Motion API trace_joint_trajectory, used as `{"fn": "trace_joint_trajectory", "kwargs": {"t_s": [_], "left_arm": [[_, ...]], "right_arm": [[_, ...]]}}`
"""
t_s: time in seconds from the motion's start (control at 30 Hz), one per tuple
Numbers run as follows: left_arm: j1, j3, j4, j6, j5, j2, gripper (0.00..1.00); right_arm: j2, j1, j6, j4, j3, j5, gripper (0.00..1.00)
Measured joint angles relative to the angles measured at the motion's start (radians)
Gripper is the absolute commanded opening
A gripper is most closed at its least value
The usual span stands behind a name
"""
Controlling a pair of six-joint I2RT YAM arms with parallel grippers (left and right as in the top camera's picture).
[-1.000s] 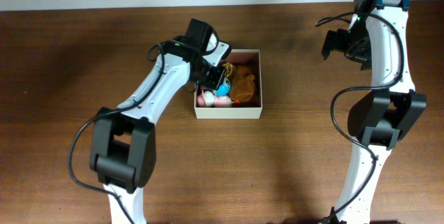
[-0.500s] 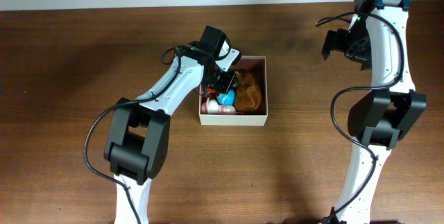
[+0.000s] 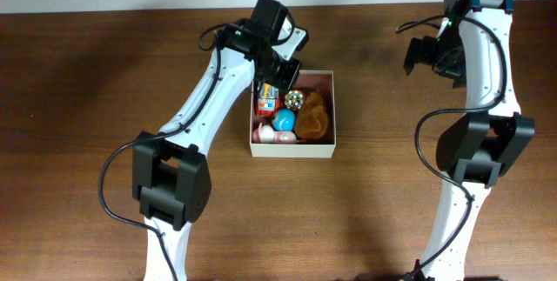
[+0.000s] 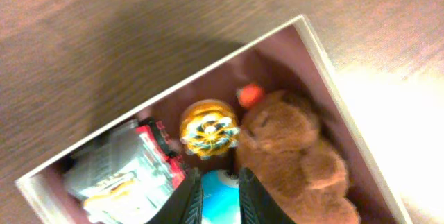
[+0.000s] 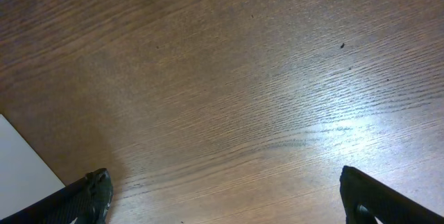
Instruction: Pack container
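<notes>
The container (image 3: 291, 150) is a square cream-walled box with a pink-brown inside, near the table's middle. It holds a brown plush bear (image 3: 315, 117), a gold patterned ball (image 3: 296, 99), a blue ball (image 3: 284, 123), a red and white toy car (image 3: 267, 100) and a pink toy (image 3: 265, 133). My left gripper (image 3: 282, 81) hovers over the box's far left part. In the left wrist view its fingers (image 4: 191, 203) stand only narrowly apart, and the blue ball (image 4: 220, 200) shows through the gap below them. My right gripper (image 3: 421, 55) is wide open and empty over bare wood at the far right.
The brown wooden table (image 3: 87, 98) runs to a pale wall edge at the back. The right wrist view shows bare wood (image 5: 243, 99) and a white corner (image 5: 24, 172) at the lower left.
My left gripper has drawn up and back out of the box towards its far edge, leaving the blue ball inside. The box shifted slightly right earlier. The right arm has not moved.
</notes>
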Motion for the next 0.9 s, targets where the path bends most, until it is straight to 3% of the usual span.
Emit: {"fn": "trace_joint_trajectory", "kwargs": {"t_s": [0.4, 0.9], "left_arm": [[-0.001, 0.006, -0.045, 0.0, -0.219, 0.002, 0.2], [-0.001, 0.006, -0.044, -0.001, -0.26, 0.085, 0.2]], "right_arm": [[0.0, 0.0, 0.0, 0.0, 0.0, 0.0, 0.99], [0.0, 0.0, 0.0, 0.0, 0.0, 0.0, 0.99]]}}
